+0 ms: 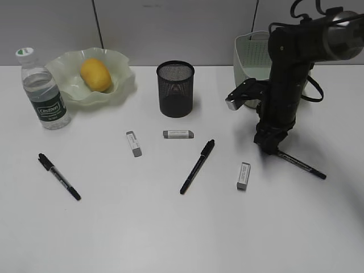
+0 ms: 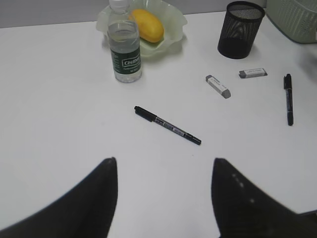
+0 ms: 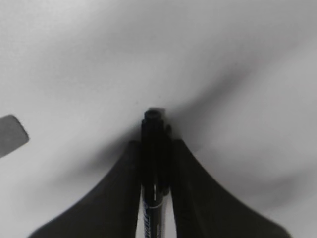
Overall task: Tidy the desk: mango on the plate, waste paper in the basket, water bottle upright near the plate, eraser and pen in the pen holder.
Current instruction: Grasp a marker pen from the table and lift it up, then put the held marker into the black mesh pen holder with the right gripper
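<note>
The mango (image 1: 95,74) lies in the plate (image 1: 116,62) at the back left. The water bottle (image 1: 45,94) stands upright beside the plate. The pen holder (image 1: 176,89) stands at the back middle and the basket (image 1: 253,57) at the back right. My right gripper (image 1: 272,147) is down at the desk, shut on one end of a black pen (image 1: 301,165), which shows between the jaws in the right wrist view (image 3: 153,144). My left gripper (image 2: 164,168) is open and empty over bare desk. No waste paper is in view.
Two more black pens lie on the desk, one at the left (image 1: 59,176) and one in the middle (image 1: 197,166). Three grey erasers lie around them: (image 1: 133,143), (image 1: 178,134), (image 1: 243,175). The right arm stands in front of the basket.
</note>
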